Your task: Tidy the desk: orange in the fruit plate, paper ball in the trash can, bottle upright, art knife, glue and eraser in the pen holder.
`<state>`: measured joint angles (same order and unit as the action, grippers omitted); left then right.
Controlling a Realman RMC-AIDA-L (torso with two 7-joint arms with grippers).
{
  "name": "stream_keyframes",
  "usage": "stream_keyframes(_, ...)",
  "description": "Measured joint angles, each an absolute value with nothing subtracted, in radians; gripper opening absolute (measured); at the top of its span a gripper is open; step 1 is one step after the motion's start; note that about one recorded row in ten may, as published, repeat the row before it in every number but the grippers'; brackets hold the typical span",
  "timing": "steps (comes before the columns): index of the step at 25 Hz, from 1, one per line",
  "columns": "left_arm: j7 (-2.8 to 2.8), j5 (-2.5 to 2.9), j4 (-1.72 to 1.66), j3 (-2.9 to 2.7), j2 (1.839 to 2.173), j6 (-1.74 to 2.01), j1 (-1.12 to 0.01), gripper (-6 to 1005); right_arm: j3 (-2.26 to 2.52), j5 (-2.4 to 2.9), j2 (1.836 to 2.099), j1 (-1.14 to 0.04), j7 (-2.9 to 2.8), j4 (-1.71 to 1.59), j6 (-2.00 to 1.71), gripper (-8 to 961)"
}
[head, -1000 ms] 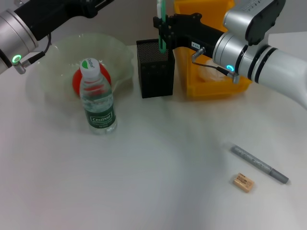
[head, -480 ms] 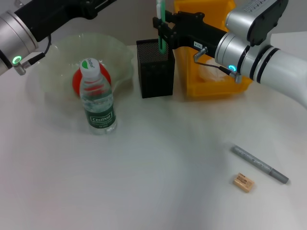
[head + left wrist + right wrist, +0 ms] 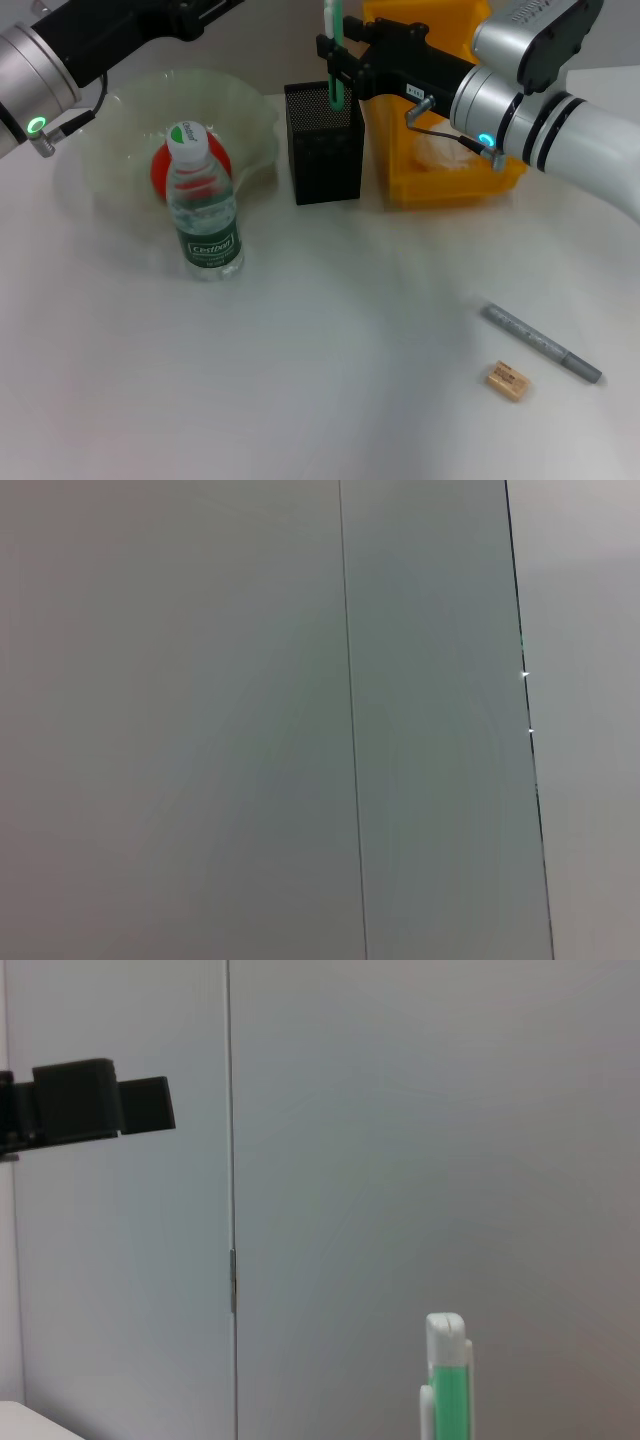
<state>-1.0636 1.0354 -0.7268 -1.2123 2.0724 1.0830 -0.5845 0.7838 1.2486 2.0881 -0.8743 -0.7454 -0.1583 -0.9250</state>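
My right gripper [image 3: 338, 62] is opening around a green-and-white art knife [image 3: 337, 45], upright just above the black mesh pen holder [image 3: 324, 145]. The knife's top [image 3: 447, 1380] also shows in the right wrist view. On the table at the front right lie a grey glue stick [image 3: 541, 343] and a tan eraser [image 3: 507, 381]. The bottle [image 3: 203, 205] stands upright in front of the fruit plate [image 3: 250, 110], where the orange [image 3: 160, 172] lies. A paper ball [image 3: 440, 152] rests in the yellow trash can [image 3: 450, 185]. My left arm [image 3: 60, 55] is raised at the far left.
A black blocky part [image 3: 90, 1105] juts in from the side against a plain wall in the right wrist view. The left wrist view shows only the wall. The white table [image 3: 330, 330] stretches between the bottle and the glue stick.
My right gripper has shifted very slightly with the art knife above the pen holder. Everything else has stayed in place.
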Motion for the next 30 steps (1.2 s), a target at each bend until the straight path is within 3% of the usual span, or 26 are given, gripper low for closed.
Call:
stream_keyframes(16, -1.05, 1.035, -0.727, -1.212, 2.071, 1.083, -0.582, 708, 0.782, 1.245, 2.09, -0.88, -0.745, -0.138, -0.899, 465)
stream_keyframes(22, -1.048, 1.035, -0.726, -1.21, 2.071, 1.083, -0.582, 708, 0.784, 1.238, 2.091, -0.875, -0.745, -0.139, -0.903, 573)
stream_keyframes(30, -1.04, 1.035, -0.726, -1.21, 2.071, 1.083, -0.584, 708, 0.795, 1.238, 2.091, -0.87, -0.745, -0.138, -0.923, 574)
